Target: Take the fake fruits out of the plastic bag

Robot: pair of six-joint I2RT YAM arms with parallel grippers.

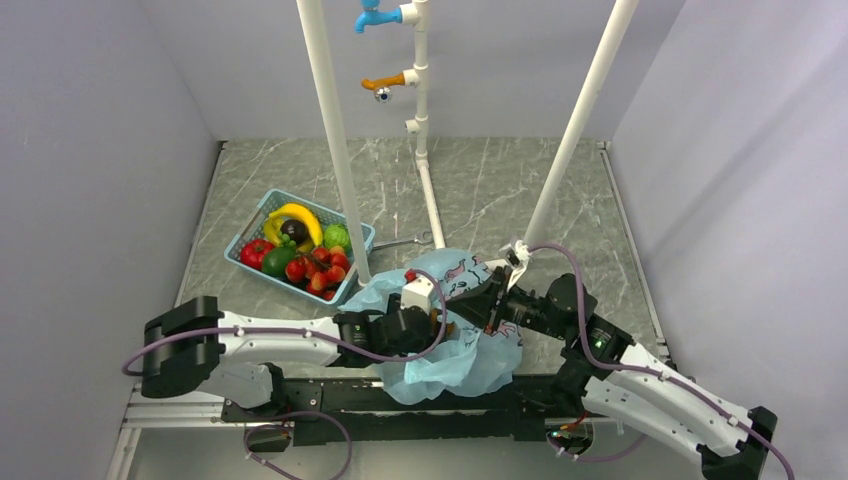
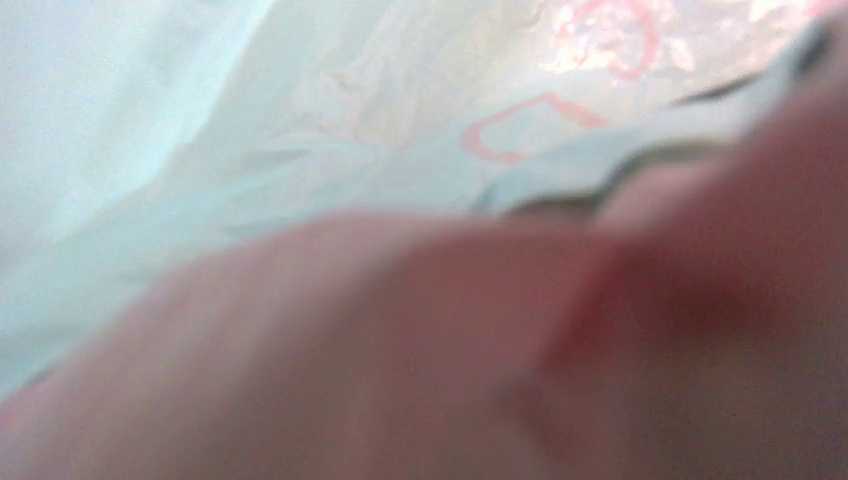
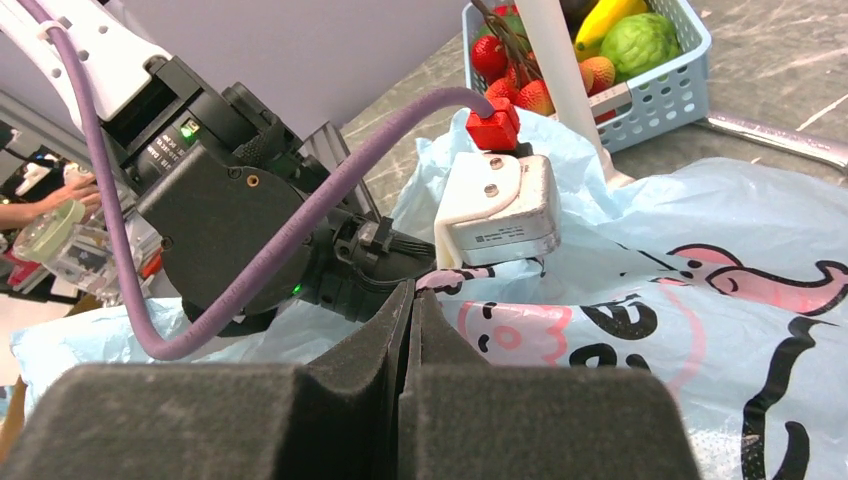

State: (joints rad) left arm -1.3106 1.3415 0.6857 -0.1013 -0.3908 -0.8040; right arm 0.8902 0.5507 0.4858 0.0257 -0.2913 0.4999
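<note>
The thin, crinkly light-blue plastic bag (image 1: 465,362) lies between our arms. Our right gripper (image 3: 414,300) has its jaws pressed together, pinching film near the bag's middle. Our left gripper is buried inside the bag, and we cannot tell how its jaws stand. Small glossy fake fruits (image 1: 318,270) sit in the blue lattice basket (image 1: 248,226), at 10 o'clock from the bag.

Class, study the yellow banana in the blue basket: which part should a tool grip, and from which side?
Probably best: grip the banana across the middle of its arch, coming straight down from above. It lies uppermost among the fake fruits, its curve fully exposed, while the basket walls would block a sideways approach.
</note>
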